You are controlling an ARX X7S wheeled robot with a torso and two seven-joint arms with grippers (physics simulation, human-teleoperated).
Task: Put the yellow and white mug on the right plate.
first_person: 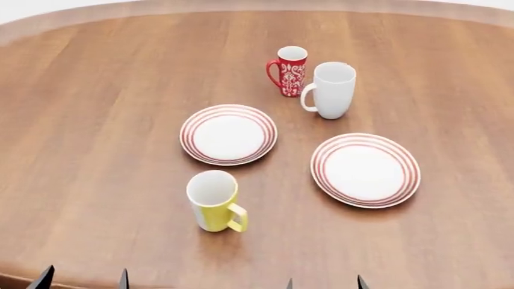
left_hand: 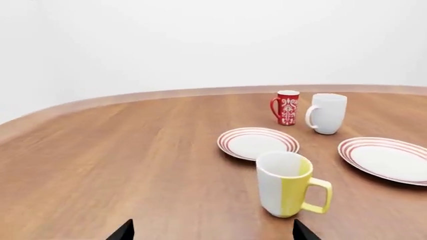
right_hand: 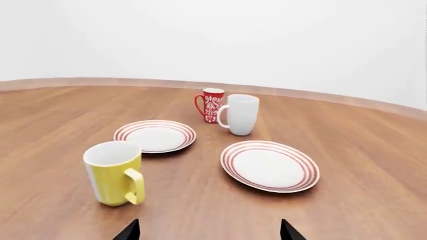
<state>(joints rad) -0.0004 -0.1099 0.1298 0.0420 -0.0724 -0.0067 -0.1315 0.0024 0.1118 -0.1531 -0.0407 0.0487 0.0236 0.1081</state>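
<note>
The yellow and white mug stands upright on the wooden table, handle toward the near right, also seen in the left wrist view and the right wrist view. The right plate, white with red rings, lies empty to the mug's far right. My left gripper shows only its dark tips at the near edge, open and empty. My right gripper is likewise open and empty. Both sit short of the mug.
A second ringed plate lies left of the right plate, behind the mug. A plain white mug and a red patterned mug stand farther back. The round table's rim curves behind them.
</note>
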